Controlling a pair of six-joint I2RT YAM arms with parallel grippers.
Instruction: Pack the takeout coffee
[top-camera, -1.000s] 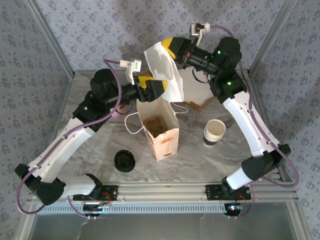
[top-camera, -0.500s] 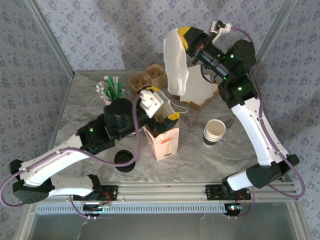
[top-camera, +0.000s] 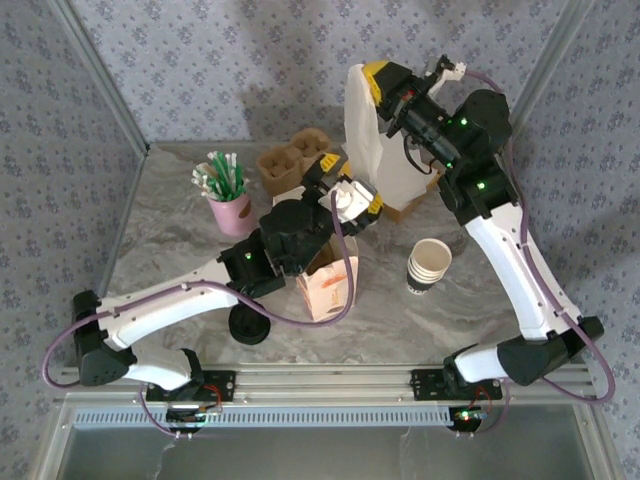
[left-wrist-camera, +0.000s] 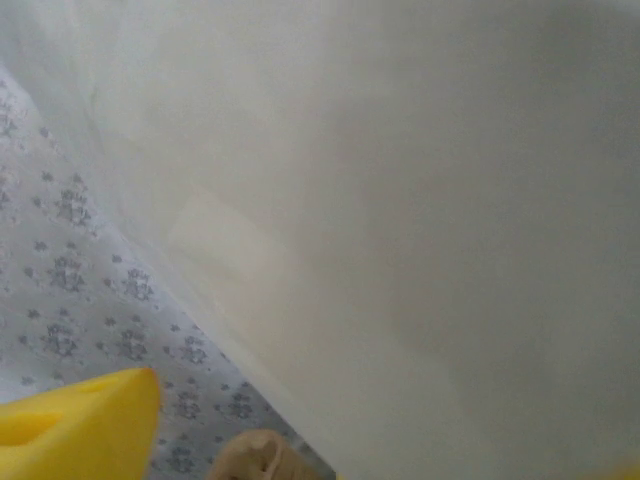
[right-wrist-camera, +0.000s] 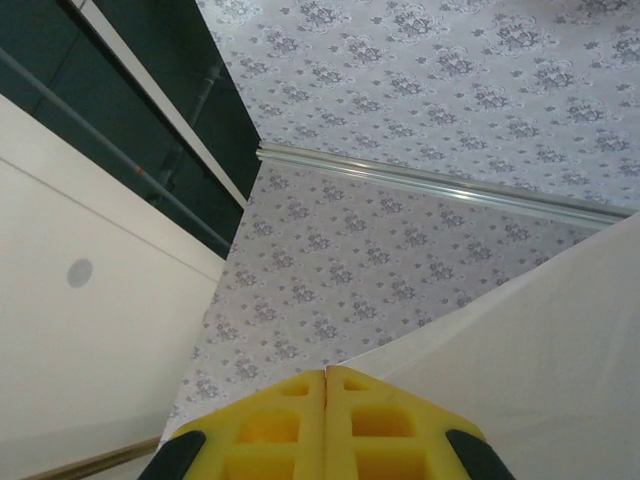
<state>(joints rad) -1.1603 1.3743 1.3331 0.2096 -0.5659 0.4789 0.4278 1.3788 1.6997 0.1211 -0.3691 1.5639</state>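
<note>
Patterned grey wallpaper backs a marbled table (top-camera: 170, 235). At far right, the right gripper (top-camera: 374, 80) is pinched tight on a thin white sheet (top-camera: 365, 140) held aloft. The left gripper (top-camera: 362, 210), jaws apart, sits beside that sheet's lower edge, above a printed bag (top-camera: 322, 290) standing mid-table. Paper cups (top-camera: 430, 262) stand right, black lids (top-camera: 248, 322) near left. The takeout coffee's place cannot be told.
</note>
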